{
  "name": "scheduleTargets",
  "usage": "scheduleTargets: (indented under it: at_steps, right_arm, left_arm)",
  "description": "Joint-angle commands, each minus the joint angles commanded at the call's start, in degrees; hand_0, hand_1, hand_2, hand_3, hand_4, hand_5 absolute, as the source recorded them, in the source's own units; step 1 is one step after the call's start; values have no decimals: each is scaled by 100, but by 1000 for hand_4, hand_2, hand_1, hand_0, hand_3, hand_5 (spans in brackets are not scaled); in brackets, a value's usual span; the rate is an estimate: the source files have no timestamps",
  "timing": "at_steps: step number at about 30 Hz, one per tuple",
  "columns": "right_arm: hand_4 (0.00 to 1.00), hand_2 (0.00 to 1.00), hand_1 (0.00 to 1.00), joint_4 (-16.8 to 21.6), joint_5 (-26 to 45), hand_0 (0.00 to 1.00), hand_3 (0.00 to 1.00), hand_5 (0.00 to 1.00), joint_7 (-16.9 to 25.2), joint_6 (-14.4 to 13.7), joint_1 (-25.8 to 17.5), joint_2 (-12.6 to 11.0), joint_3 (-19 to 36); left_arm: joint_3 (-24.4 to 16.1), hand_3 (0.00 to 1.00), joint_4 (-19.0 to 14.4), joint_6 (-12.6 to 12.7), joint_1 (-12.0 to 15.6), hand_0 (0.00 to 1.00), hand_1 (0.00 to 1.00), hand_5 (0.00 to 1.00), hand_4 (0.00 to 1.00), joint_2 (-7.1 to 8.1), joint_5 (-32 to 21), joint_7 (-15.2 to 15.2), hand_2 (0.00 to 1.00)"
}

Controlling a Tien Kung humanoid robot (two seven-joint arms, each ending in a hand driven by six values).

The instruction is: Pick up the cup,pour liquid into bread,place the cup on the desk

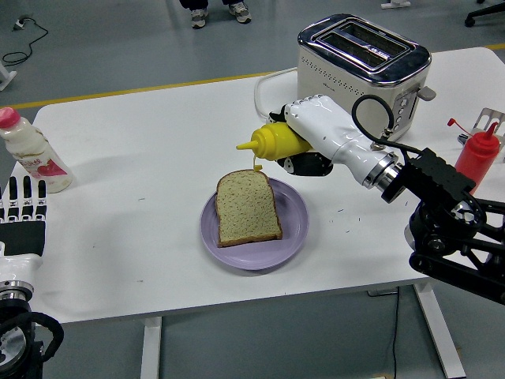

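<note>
My right hand (pixel 304 136) is shut on a yellow squeeze bottle (pixel 274 141), which stands in for the cup. The bottle lies almost level in the air, nozzle pointing left, above the far edge of the bread. Its small yellow tethered cap hangs near the nozzle toward the slice. The bread slice (pixel 247 207) lies flat on a purple plate (pixel 290 229) in the middle of the table. My left hand (pixel 22 207) rests at the left edge with fingers straight and empty.
A white and chrome toaster (pixel 363 75) stands behind my right hand, its cable curving left. A red sauce bottle (pixel 475 156) is at the right edge. A milk bottle with a pink cap (pixel 31 154) stands at the far left. Someone's feet show at the top.
</note>
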Motion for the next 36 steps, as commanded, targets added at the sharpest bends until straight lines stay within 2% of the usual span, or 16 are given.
scheduleTargets:
  at_steps: [5, 12, 17, 26, 36]
  right_arm:
    - [367, 303, 194, 327, 1052, 171, 367, 292, 588, -569, -553, 33, 640]
    - [350, 304, 200, 417, 2503, 174, 369, 271, 1165, -809, -977, 169, 1060]
    - [344, 308, 213, 365, 3476, 175, 370, 279, 1579, -837, -1160, 271, 1086]
    - [318, 307, 211, 217, 4715, 180, 370, 289, 1893, -678, -1396, 367, 1042]
    - [301, 308, 213, -69, 4973, 183, 369, 310, 2244, -649, -1557, 369, 1013]
  left_arm:
    - [22, 856, 2, -2, -1, 864, 872, 998, 716, 0, 1, 1, 934]
    - [42, 856, 8, 1, 31, 864, 872, 998, 717, 0, -2, -5, 934]
    - [62, 856, 10, 2, 43, 864, 872, 998, 717, 0, 1, -5, 934]
    - [84, 856, 9, -2, 62, 864, 872, 998, 716, 0, 2, -4, 934]
    - [80, 856, 8, -4, 65, 864, 872, 998, 716, 0, -1, -9, 934]
